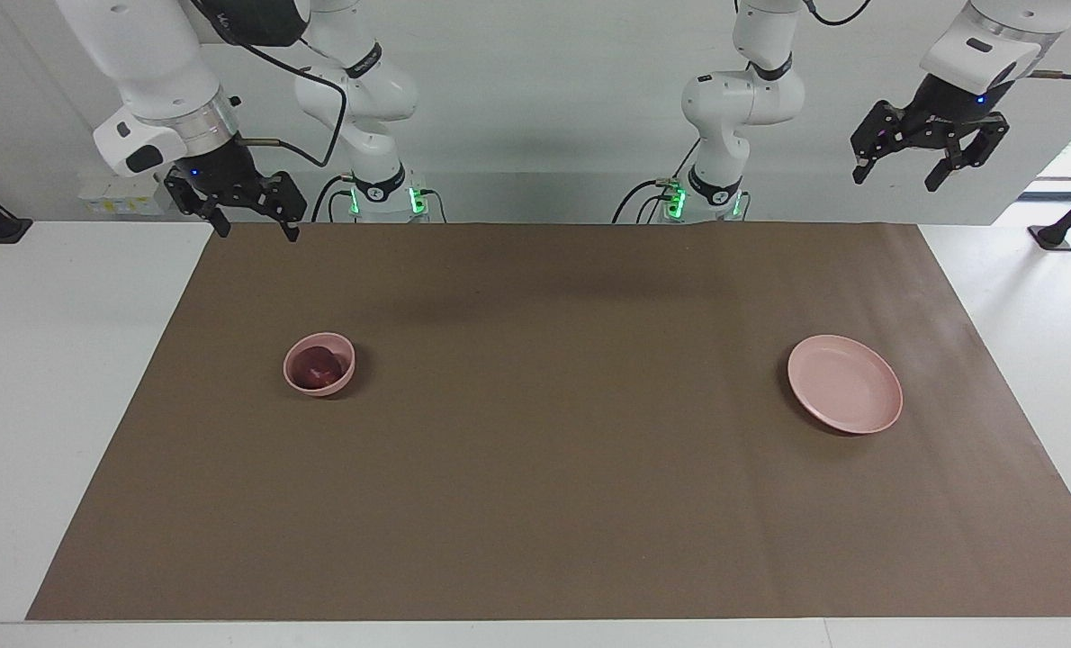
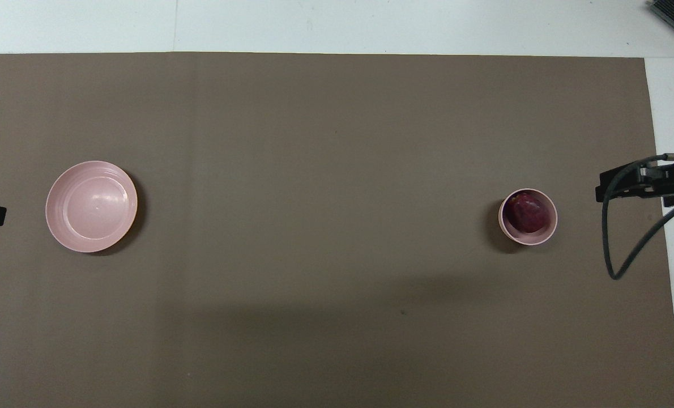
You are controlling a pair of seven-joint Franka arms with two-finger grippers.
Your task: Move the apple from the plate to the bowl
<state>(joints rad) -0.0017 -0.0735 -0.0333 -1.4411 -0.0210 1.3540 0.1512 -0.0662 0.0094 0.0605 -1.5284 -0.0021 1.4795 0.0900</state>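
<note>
The dark red apple point(image 1: 319, 364) lies inside the small deep pink bowl point(image 1: 294, 378) toward the right arm's end of the table; it also shows in the overhead view point(image 2: 528, 212) inside the bowl point(image 2: 549, 232). The wide pink plate point(image 1: 845, 383) sits bare toward the left arm's end, and is also seen from overhead point(image 2: 91, 205). My right gripper point(image 1: 258, 232) hangs open and empty, raised over the middle of the mat's bowl end, apart from the bowl. My left gripper point(image 1: 897, 178) hangs open and empty, high above the middle of the mat's plate end, apart from the plate.
A brown mat point(image 1: 553, 468) covers most of the white table point(image 1: 67, 360). A black cable point(image 2: 620, 238) loops from the right arm over the mat's end beside the bowl.
</note>
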